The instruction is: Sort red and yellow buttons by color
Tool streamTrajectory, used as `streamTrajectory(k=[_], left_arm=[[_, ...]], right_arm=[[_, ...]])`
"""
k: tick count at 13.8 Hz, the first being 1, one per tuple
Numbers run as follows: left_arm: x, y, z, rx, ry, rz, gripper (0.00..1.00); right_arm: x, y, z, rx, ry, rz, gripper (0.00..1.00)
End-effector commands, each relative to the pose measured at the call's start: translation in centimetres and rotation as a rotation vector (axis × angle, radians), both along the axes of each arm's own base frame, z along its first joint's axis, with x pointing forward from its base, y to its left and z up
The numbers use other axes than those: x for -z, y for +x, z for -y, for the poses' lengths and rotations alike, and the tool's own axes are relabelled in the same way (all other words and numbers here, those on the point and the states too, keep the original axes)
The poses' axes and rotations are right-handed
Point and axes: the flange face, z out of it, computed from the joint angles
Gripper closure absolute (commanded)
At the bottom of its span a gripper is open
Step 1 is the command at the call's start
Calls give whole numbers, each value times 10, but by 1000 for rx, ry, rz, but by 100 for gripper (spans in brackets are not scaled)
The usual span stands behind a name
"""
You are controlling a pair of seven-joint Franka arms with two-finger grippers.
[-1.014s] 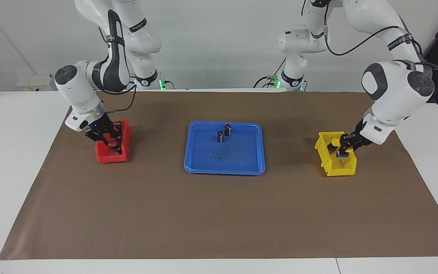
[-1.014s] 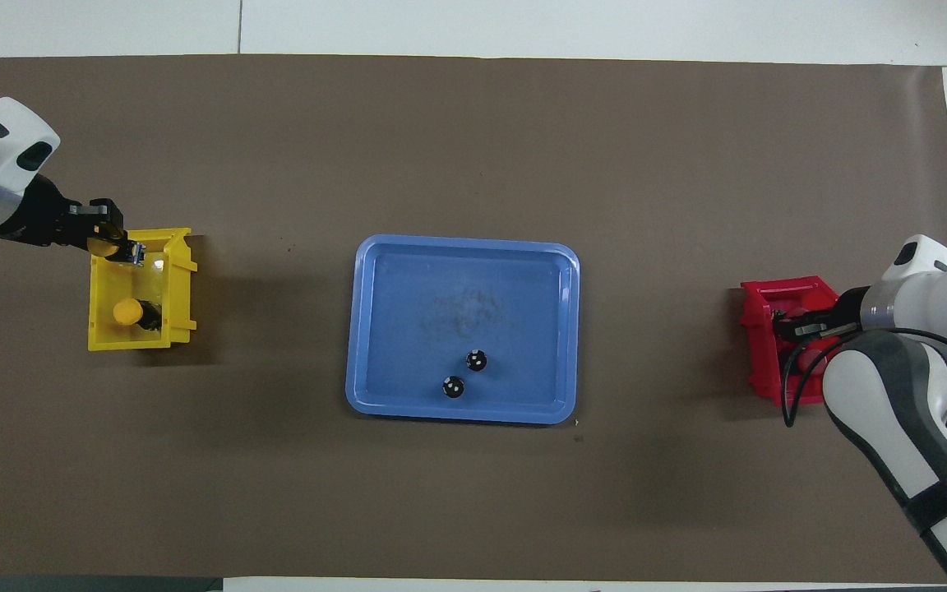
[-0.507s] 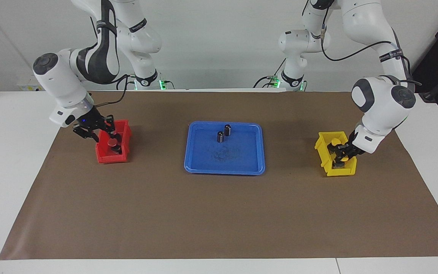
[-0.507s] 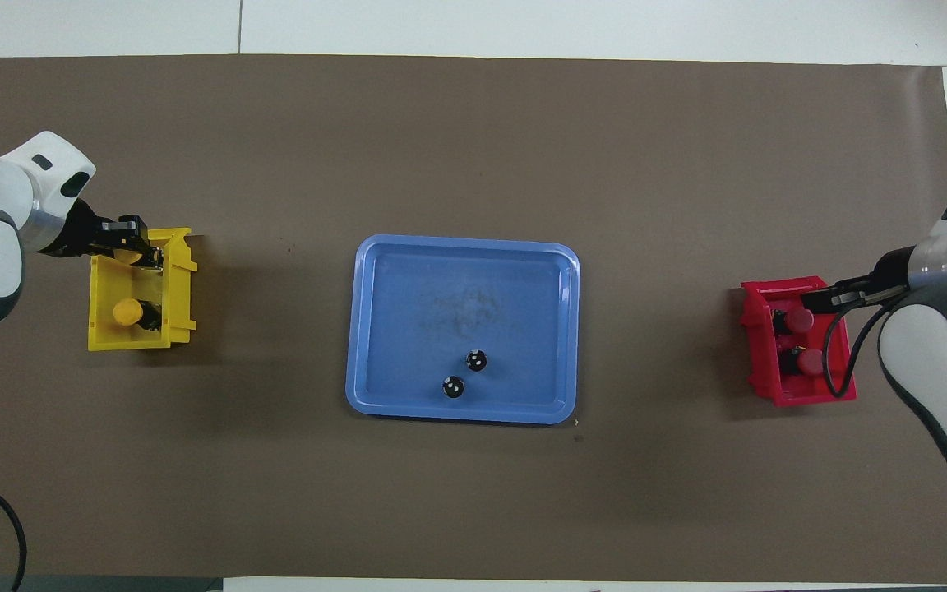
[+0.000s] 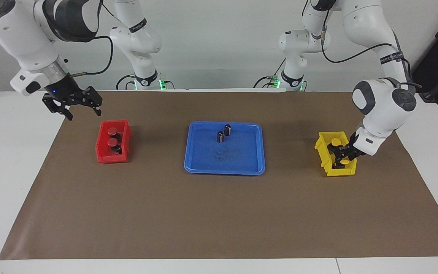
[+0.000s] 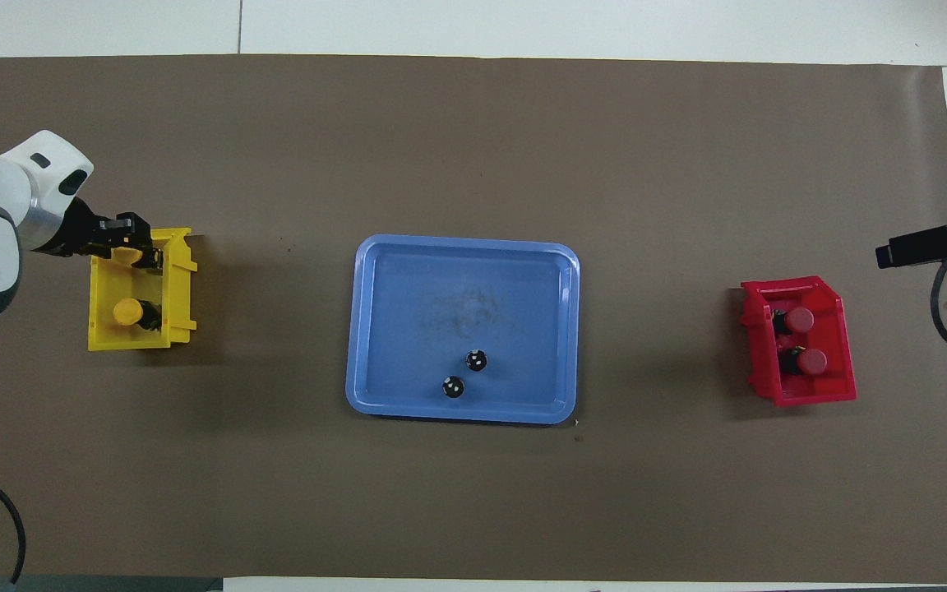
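Two red buttons [image 5: 111, 131] [image 5: 111, 142] stand in the red bin [image 5: 101, 150] toward the right arm's end; they also show in the overhead view [image 6: 800, 318] [image 6: 810, 361]. My right gripper [image 5: 84, 115] is open and empty, raised above the mat beside the red bin. It also shows in the overhead view [image 6: 884, 251]. My left gripper [image 5: 343, 155] is down in the yellow bin [image 5: 322, 152], right over a yellow button [image 5: 343, 162]. A second yellow button [image 5: 335, 141] stands in the same bin, nearer the robots. In the overhead view both yellow caps [image 6: 143, 256] [image 6: 126, 312] show in the bin.
A blue tray [image 5: 242, 167] sits mid-table with two small dark cylinders [image 5: 220, 137] [image 5: 227, 129] without coloured caps in its part nearer the robots. Brown paper [image 5: 165, 213] covers the table between the bins.
My right gripper has let go of a red button in the red bin, risen and drawn back toward the table's end. My left gripper has sunk into the yellow bin with the yellow button.
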Motion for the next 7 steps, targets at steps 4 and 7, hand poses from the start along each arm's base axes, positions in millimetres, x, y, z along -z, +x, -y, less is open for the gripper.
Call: streamTrajectory(k=[4, 7], left_arm=[[-133, -7, 27, 111, 52, -10, 0], [-181, -39, 49, 229, 85, -2, 0]], right_arm=[[-30, 18, 22, 101, -64, -77, 0], [-33, 9, 22, 149, -64, -80, 0]])
